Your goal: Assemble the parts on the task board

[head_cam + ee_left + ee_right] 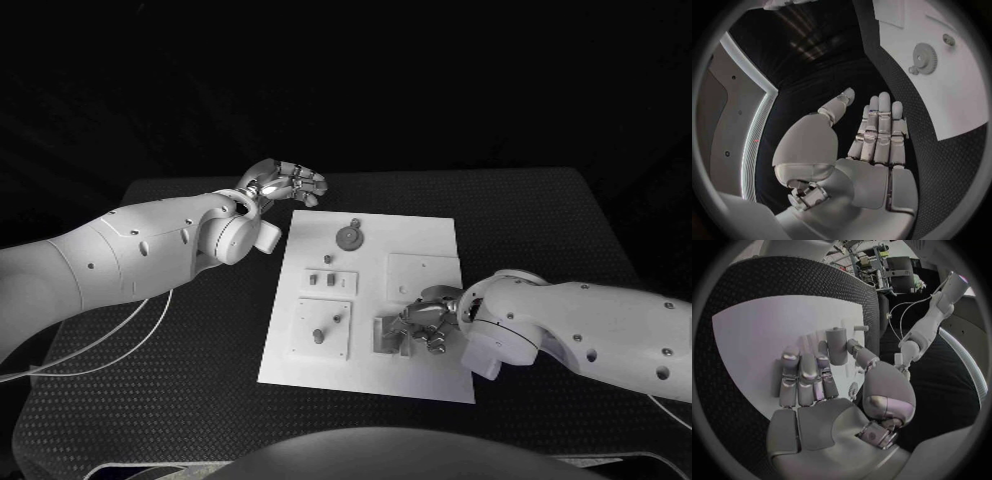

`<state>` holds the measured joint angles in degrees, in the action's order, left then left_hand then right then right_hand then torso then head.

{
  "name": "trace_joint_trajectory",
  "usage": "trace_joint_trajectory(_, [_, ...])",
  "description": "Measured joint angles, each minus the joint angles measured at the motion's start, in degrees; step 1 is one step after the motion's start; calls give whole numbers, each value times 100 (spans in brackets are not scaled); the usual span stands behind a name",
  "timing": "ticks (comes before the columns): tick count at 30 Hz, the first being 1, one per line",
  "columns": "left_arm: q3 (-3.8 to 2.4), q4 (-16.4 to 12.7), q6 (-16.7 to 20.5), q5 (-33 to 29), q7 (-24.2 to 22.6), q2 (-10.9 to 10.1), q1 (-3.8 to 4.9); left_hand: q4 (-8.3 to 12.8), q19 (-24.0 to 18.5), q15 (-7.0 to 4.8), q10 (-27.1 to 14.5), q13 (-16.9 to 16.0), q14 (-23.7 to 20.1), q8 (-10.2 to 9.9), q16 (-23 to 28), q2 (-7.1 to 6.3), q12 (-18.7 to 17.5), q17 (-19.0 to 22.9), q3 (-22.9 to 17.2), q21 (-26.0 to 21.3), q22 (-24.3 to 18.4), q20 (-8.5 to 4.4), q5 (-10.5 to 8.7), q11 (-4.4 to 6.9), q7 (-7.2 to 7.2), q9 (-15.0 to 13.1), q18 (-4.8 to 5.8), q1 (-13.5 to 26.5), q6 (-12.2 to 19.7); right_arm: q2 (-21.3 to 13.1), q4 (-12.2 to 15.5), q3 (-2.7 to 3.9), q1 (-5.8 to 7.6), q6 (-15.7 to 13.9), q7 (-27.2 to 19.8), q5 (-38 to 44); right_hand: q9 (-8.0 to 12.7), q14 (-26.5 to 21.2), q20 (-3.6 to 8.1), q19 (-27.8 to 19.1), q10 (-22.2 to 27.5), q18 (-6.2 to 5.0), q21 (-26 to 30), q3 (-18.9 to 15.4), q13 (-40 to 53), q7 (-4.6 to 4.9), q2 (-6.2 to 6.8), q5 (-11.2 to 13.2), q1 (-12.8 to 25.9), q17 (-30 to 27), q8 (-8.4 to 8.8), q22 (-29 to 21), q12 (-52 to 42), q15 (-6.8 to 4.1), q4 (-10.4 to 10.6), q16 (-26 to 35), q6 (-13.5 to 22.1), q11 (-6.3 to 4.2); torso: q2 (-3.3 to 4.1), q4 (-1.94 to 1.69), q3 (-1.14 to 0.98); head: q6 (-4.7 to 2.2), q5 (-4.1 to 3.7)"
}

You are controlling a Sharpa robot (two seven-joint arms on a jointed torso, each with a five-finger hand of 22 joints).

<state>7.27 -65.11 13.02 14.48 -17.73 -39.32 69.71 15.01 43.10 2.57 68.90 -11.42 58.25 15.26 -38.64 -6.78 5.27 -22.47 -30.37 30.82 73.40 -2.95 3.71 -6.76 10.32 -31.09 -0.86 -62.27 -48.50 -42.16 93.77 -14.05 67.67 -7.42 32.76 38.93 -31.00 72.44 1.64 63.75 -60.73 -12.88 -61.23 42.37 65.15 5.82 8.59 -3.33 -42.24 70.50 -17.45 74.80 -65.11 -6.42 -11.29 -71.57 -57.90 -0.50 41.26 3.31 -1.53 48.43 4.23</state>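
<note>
- White task board [433,240] lying mid-table; round gear [351,236] already seated near its far edge, small pegs [333,281] standing at centre-left, two more pegs [336,320] on the near-left square.
- Right hand [423,322] low over the board's near-right area, fingers curled; grey cylindrical part [837,345] between thumb and fingers, apparently pinched, though contact hard to confirm.
- Left hand [289,182] off the board beyond its far-left corner, released, fingers extended and empty.
- Judged partway through: several parts placed, cylinder not yet seated, square plate [423,272] at centre-right seemingly bare.
</note>
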Motion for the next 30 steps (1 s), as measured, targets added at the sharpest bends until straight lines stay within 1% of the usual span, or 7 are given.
trace_joint_trajectory(7, [0,0,0,0,1,-6,0,0,0,0,0,0,0,0,23,0,0,-6,0,0,0,0,0,0,0,0,0,0,0,4,-11,5,-4,20,0,27,9,-79,-1,-1,43,-19,1,-16,7,20,62,0,62,-67,36,-8,21,17,16,47,20,41,1,1,0,14,3])
trace_joint_trajectory(9, [0,-1,0,0,1,-6,0,0,0,0,0,-1,0,0,23,0,0,-6,0,0,5,0,0,0,0,1,0,0,0,5,-12,6,-4,27,0,39,8,-104,-8,-33,53,-28,1,-20,12,35,68,0,68,-77,36,-9,22,40,16,47,35,31,1,1,1,18,7])
trace_joint_trajectory(18, [0,-2,0,0,2,-8,0,0,0,0,0,-1,0,0,23,0,0,-10,0,0,5,0,0,0,0,1,0,0,0,8,-19,7,-4,51,-7,74,13,-142,-1,-43,85,-40,1,-87,20,42,130,0,52,-98,36,-18,22,38,-24,68,44,40,1,0,3,26,8])
trace_joint_trajectory(21, [0,-3,0,0,2,-10,0,0,0,0,0,-1,0,0,23,0,0,-10,0,0,5,0,0,0,0,1,0,0,0,8,-19,7,-5,52,-8,85,12,-142,-1,-43,96,-41,1,-87,20,47,198,0,43,-113,54,-21,22,38,-24,68,48,51,1,0,2,30,11])
trace_joint_trajectory(23, [0,-3,0,0,2,-12,0,0,0,0,0,-1,0,0,23,0,0,-14,0,0,8,0,0,0,0,1,0,0,0,8,-19,7,-5,54,-9,91,12,-161,-1,-43,105,-41,1,-103,20,53,197,0,44,-115,65,-25,22,58,-9,68,78,60,1,0,2,32,12])
trace_joint_trajectory(26, [0,-4,0,0,2,-14,0,0,0,0,0,-1,0,0,23,0,0,-16,0,0,10,0,0,0,0,-1,0,0,0,8,-19,7,-5,57,-12,102,14,-179,-20,-62,105,-42,1,-103,20,46,220,0,66,-127,66,-26,23,40,-8,84,89,60,1,0,2,34,12])
trace_joint_trajectory(30, [0,-6,0,0,2,-15,0,0,0,0,0,-1,0,0,23,0,0,-15,0,0,10,0,0,0,0,-5,0,0,0,7,-19,7,-6,61,-16,118,17,-201,-10,-76,117,-44,2,-136,20,52,314,27,66,-134,66,-37,23,57,25,91,96,71,1,1,3,40,12])
